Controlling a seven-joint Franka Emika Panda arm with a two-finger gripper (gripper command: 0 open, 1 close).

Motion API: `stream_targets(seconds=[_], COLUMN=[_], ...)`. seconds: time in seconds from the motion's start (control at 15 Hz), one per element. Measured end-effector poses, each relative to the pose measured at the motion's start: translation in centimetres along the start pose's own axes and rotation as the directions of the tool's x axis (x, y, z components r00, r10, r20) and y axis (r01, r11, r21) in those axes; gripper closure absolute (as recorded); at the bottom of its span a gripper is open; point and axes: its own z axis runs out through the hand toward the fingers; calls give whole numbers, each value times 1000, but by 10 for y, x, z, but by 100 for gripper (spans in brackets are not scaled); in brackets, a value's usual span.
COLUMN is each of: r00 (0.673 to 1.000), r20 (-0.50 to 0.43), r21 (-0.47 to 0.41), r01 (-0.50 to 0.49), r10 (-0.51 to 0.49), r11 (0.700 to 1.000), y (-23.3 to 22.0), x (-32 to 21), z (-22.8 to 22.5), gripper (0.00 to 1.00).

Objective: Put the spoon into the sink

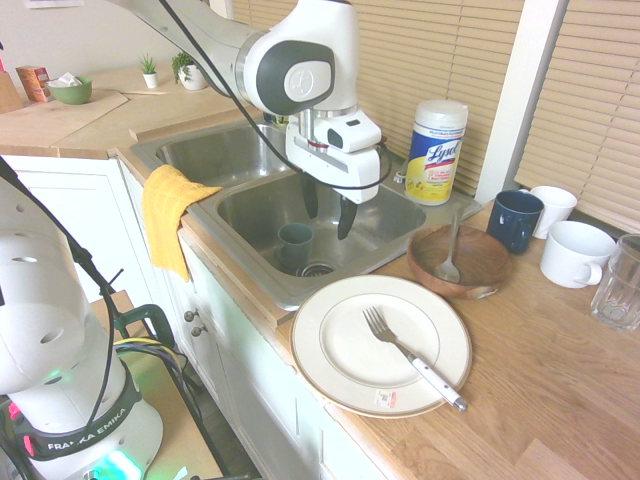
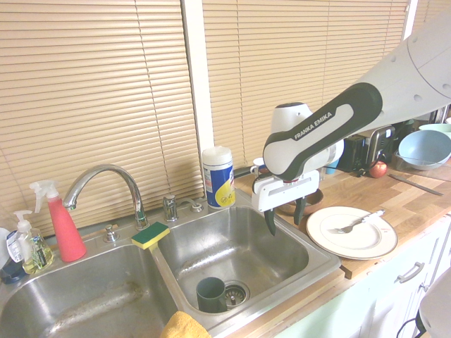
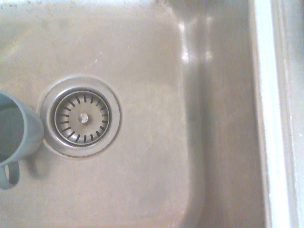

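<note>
The sink is dull silver steel, with a grey-green mug inside. A mustard-yellow cloth hangs on its edge. The table is pale wood. The plate is cream with a thin gold rim, and its fork has a white handle. A silver spoon lies in a brown wooden bowl. Beside it are a navy mug and white cups. The wipes tub is yellow and white with blue print. The sponge is yellow and green, the spray bottle pink.
</note>
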Motion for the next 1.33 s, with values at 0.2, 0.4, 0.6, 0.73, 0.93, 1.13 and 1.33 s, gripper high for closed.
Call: stream_targets(seconds=[0.2, 0.4, 0.6, 0.73, 0.93, 1.13, 1.33], r00=[1000, 994, 976, 969, 964, 967, 970], r20=[-11, -107, -209, -221, -230, -228, -223], r21=[14, 84, 135, 149, 148, 105, 41], r01=[-5, -22, -39, -75, -102, -90, -89], r10=[5, 31, 67, 107, 135, 112, 96], r11=[1000, 996, 990, 986, 984, 990, 995], y=[-1, 5, 22, 35, 44, 30, 26], x=[4, 22, 36, 58, 108, 142, 172], z=[-5, -44, -86, -95, -88, -59, -25], gripper=[0, 0, 0, 0, 0, 0, 0])
